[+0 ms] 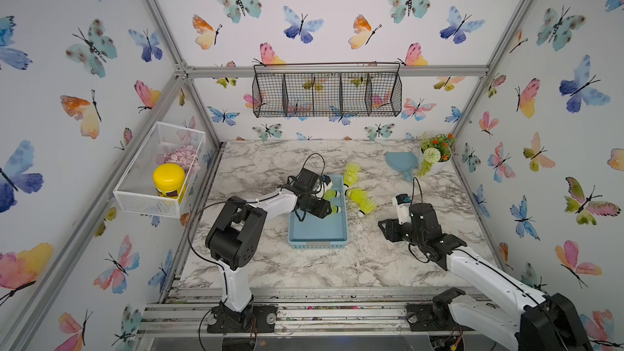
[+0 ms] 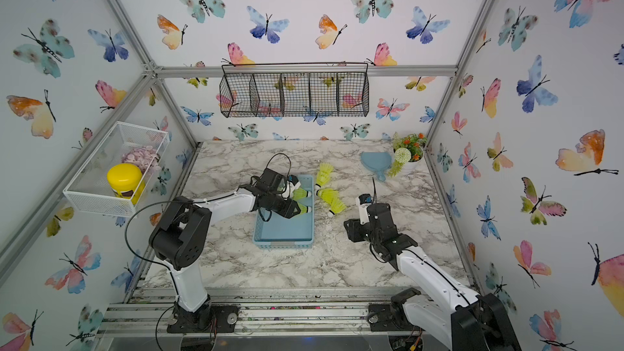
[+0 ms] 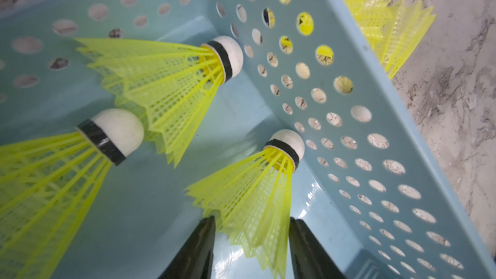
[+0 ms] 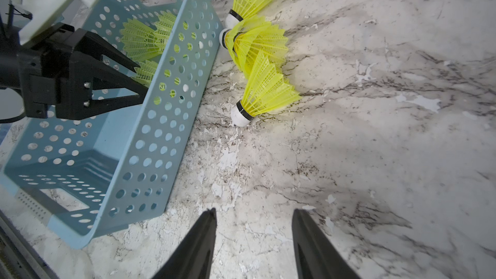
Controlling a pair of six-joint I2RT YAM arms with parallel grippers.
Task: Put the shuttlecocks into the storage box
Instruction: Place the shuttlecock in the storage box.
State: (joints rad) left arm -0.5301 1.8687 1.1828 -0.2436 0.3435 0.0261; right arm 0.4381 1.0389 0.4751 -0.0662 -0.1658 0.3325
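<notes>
Here, storage box (image 3: 150,210) holds three shuttlecocks (image 3: 166,81); left claw (image 3: 252,218) parted, astride one; right claw (image 4: 254,210) parted, empty.

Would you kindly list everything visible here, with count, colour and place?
table: one, marbled grey-white, cell floor
storage box: one, light blue, table centre
shuttlecocks in box: three, neon yellow-green, white tips, inside storage box
shuttlecocks on table: at least three, same colours, beside the box
wire basket: one, black, back wall
mesh basket: one, white, left wall
jar: one, yellow-lidded, in mesh basket
pink pieces: heap, pink, in mesh basket
plant: one, green with orange flowers, back right corner
paddle-shaped thing: one, blue, beside plant
left gripper: one, black, open, inside box
right gripper: one, black, open, over bare table
</notes>
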